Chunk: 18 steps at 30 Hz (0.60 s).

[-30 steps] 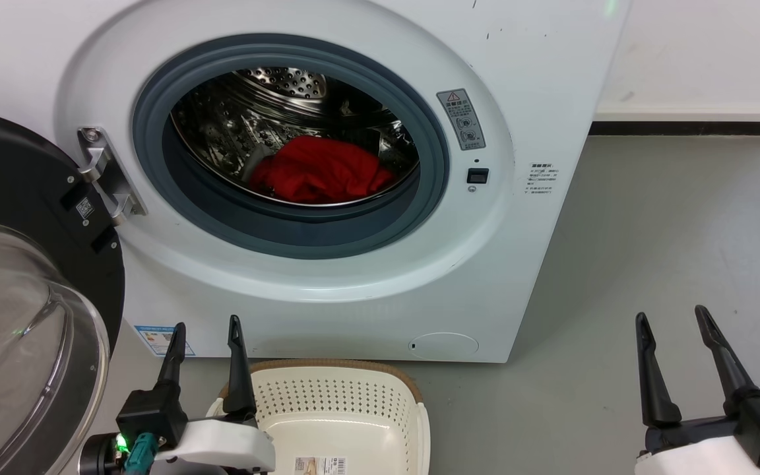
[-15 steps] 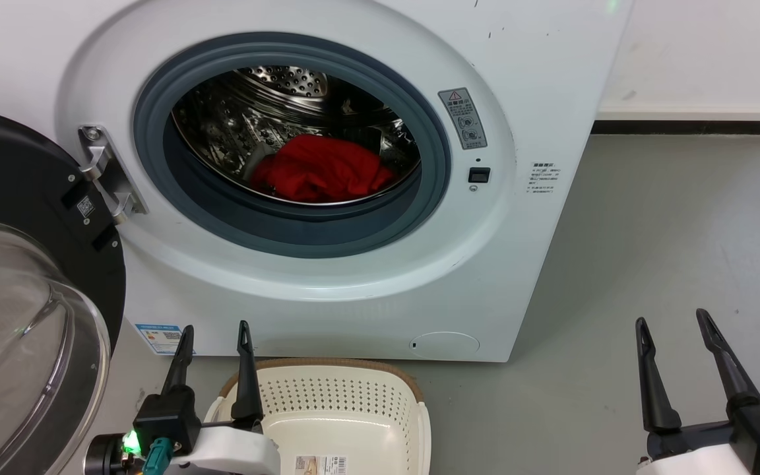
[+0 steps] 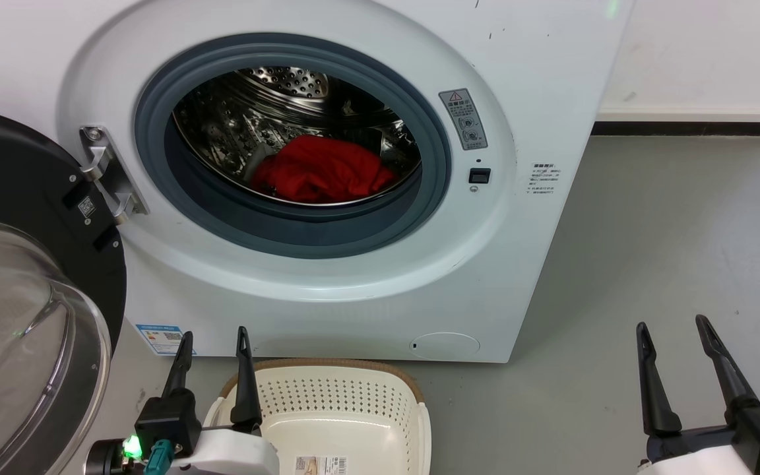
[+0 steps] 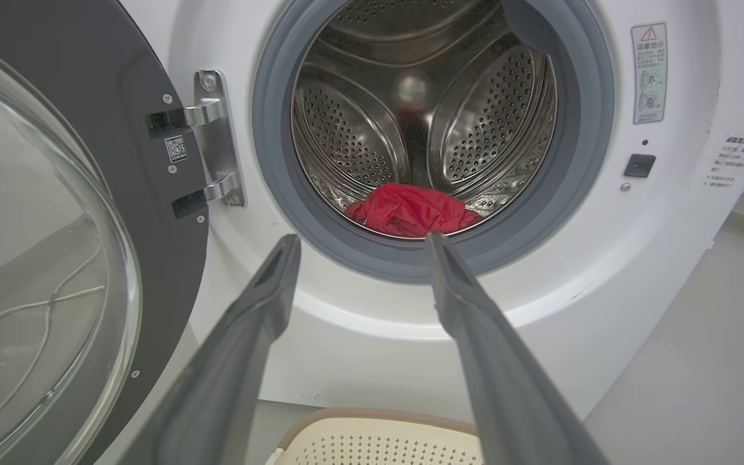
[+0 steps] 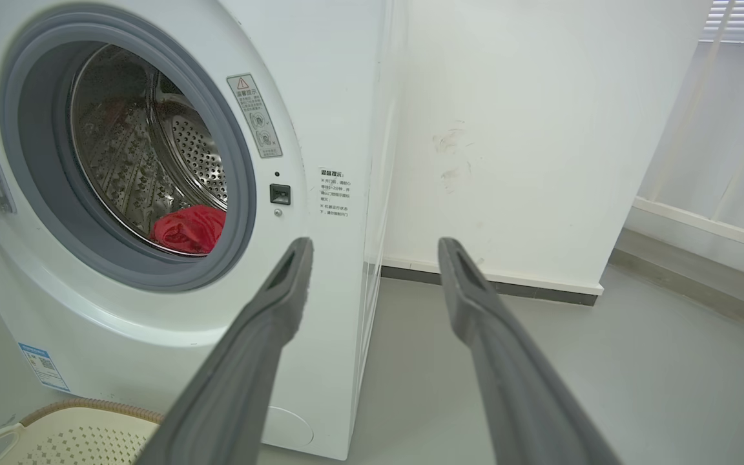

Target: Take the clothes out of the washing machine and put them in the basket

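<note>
While the warning sticker [image 3: 462, 119] on the washing machine [image 3: 353, 310] shows a red triangle above unreadable print, the red jersey [image 3: 320, 169] lies crumpled in the drum [image 3: 274, 99], the basket [image 3: 334, 396] carries a printed label [image 3: 319, 465] inside, and the left gripper [image 3: 215, 333] and right gripper [image 3: 671, 323] stand spread, empty.

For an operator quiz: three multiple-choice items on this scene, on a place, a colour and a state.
1. Where does the basket stand? A) on a shelf B) on the floor before the washing machine C) atop the machine
2. What colour are the clothes in the drum? A) red B) blue C) white
3. How is the door? A) shut B) missing C) swung open
Answers: B, it sits at the machine's foot; A, red fabric lies in the drum; C, it hangs aside on its hinge.
</note>
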Tool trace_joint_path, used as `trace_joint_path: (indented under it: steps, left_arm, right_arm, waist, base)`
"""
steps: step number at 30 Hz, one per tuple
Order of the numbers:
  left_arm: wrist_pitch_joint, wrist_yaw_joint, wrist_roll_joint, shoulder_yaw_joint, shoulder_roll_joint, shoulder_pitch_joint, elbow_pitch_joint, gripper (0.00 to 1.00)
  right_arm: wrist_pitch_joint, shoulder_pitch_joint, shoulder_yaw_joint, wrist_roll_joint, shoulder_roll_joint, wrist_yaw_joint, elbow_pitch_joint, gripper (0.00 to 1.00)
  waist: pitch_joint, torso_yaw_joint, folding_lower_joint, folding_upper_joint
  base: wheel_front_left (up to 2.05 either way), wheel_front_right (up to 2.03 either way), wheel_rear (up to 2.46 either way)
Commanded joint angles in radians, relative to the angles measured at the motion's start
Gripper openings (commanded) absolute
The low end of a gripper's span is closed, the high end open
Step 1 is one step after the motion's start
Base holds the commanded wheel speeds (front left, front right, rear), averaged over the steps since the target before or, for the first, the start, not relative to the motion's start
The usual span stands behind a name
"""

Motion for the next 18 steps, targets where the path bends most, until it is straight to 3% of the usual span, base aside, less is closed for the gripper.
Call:
trace_joint_path:
  steps: [1,18]
  left_arm:
    - [-0.005,0.002,0.004,0.002,0.001,0.010,0.001,1.00]
    - [-0.004,-0.018,0.011,0.014,0.001,-0.055,0.047,1.00]
  right_arm:
    - [-0.002,0.012,-0.001,0.004,0.001,0.000,0.001,1.00]
    - [-0.002,-0.012,0.008,0.002,0.001,-0.001,-0.007,1.00]
  waist:
    - [0.000,-0.001,0.0000,-0.0001]
    - [0.026,-0.010,0.0000,-0.0001]
  base:
    - [0.00,0.00,0.00]
    - [0.00,0.00,0.00]
